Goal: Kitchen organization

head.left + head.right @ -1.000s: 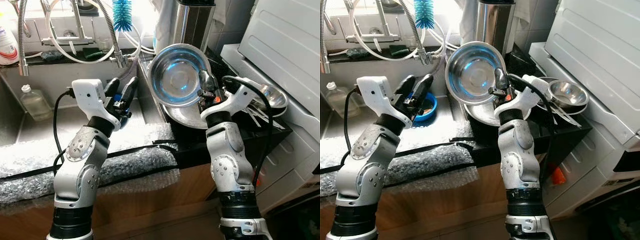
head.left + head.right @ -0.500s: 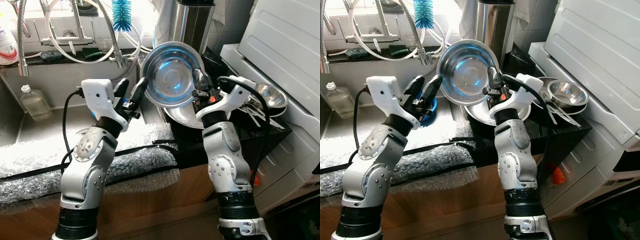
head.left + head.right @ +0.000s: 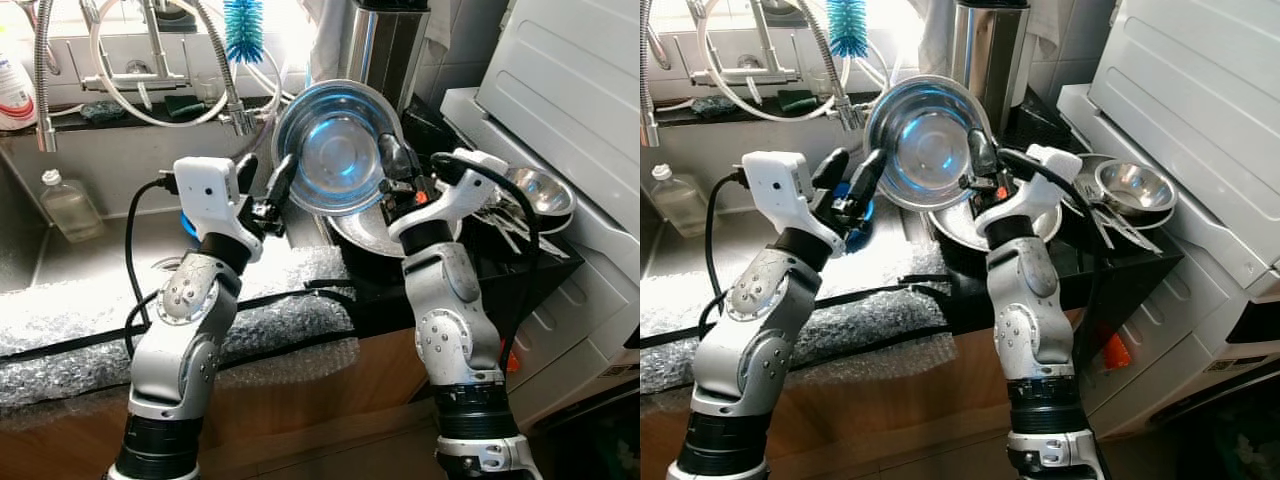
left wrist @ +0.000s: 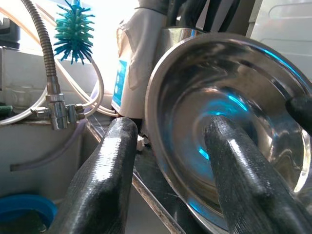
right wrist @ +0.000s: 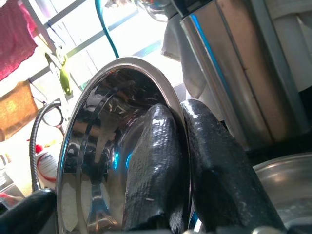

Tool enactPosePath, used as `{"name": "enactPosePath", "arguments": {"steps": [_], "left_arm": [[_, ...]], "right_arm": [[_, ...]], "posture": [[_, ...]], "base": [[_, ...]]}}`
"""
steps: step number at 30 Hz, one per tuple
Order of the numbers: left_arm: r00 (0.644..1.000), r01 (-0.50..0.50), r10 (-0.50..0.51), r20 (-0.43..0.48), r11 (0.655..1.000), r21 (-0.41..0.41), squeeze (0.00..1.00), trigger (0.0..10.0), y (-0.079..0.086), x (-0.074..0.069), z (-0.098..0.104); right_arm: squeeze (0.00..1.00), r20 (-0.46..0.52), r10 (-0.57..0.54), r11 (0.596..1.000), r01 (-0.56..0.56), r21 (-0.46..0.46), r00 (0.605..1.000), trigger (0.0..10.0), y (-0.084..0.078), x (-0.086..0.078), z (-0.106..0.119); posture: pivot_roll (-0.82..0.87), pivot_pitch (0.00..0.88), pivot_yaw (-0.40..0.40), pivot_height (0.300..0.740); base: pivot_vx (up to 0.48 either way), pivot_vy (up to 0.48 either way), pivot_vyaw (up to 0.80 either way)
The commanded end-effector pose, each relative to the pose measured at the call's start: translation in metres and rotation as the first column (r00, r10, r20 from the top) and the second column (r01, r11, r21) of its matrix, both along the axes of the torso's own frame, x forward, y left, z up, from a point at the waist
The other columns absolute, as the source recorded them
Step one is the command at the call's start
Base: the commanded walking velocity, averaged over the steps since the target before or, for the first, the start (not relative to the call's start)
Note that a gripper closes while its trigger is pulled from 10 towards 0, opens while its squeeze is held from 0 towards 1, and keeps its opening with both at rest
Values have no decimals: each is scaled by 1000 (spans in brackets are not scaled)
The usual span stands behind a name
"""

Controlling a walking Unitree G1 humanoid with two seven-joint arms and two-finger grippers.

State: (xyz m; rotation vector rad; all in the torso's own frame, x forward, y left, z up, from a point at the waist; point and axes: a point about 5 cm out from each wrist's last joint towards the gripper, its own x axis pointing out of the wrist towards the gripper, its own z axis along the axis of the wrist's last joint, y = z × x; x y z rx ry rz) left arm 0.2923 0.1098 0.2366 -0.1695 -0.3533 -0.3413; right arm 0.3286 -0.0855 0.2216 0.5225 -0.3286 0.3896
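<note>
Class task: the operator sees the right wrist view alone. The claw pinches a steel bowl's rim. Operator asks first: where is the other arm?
Observer: The left claw is at the steel bowl's opposite edge, its fingers open astride the rim.
Operator: What lies under the bowl?
Observer: A larger steel pan on a black rack.
Operator: Anything right of that?
Observer: A smaller steel bowl beside white panels.
</note>
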Motion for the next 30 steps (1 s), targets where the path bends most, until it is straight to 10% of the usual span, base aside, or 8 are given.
{"name": "enactPosePath", "arguments": {"steps": [1,20,21,22,23,30], "left_arm": [[1000,-7,7,2,1000,9,0,10000,-1,1,-1],[993,-114,114,-9,991,-64,0,10000,7,7,-1],[993,-119,118,-8,990,-71,0,7804,7,8,0],[993,-119,118,-8,990,-71,0,7804,7,8,0],[993,-122,122,-8,990,-76,0,4000,7,8,0],[992,-125,124,-12,988,-88,0,1725,6,9,0]], "right_arm": [[0,58,12,1000,-13,7,998,10000,0,-4,14],[0,78,89,996,-88,-11,993,10000,9,-10,15],[0,81,93,996,-92,-14,992,10000,9,-10,16],[0,81,93,996,-92,-14,992,10000,9,-10,16],[0,85,99,995,-98,-14,991,10000,10,-11,16],[0,92,137,990,-134,-36,986,10000,15,-14,15]], "posture": [[-40,5,-70,727],[-41,8,-69,727],[-42,7,-68,727],[-42,7,-68,727],[-42,7,-68,727],[-44,8,-67,727]], "base": [[0,0,0],[0,0,0],[0,0,0],[0,0,0],[0,0,0],[0,0,0]]}}
